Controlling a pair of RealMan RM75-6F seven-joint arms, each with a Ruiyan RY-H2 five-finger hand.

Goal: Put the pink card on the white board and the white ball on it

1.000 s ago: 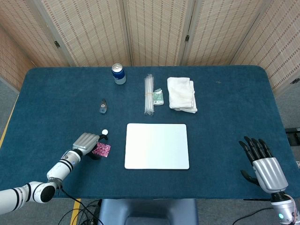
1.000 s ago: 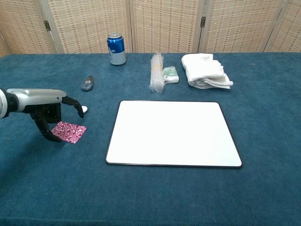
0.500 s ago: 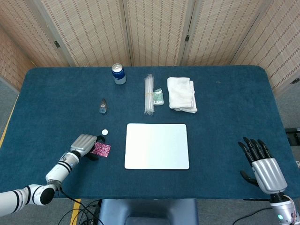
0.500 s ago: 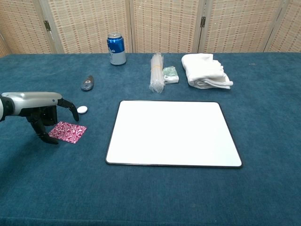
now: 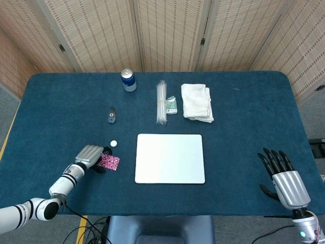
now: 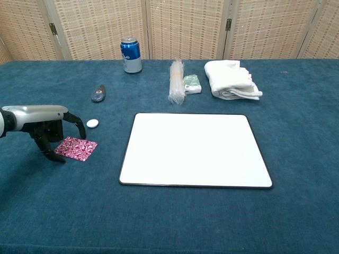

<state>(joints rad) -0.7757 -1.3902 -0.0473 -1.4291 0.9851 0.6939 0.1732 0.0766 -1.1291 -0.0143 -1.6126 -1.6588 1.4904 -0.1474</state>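
pink card (image 6: 77, 148) | flat on table | left hand (image 6: 45, 123) fingers (image 6: 79, 127) arched over it

A deep blue cloth covers the table (image 6: 296, 211). A plain white board (image 6: 195, 150) has a thin dark edge. The card (image 6: 76, 148) is pink with a white swirling pattern. A white ball (image 6: 92, 123), blue can (image 6: 131, 54), white towel (image 6: 231, 78). Silver hands, black fingers (image 5: 274, 158).
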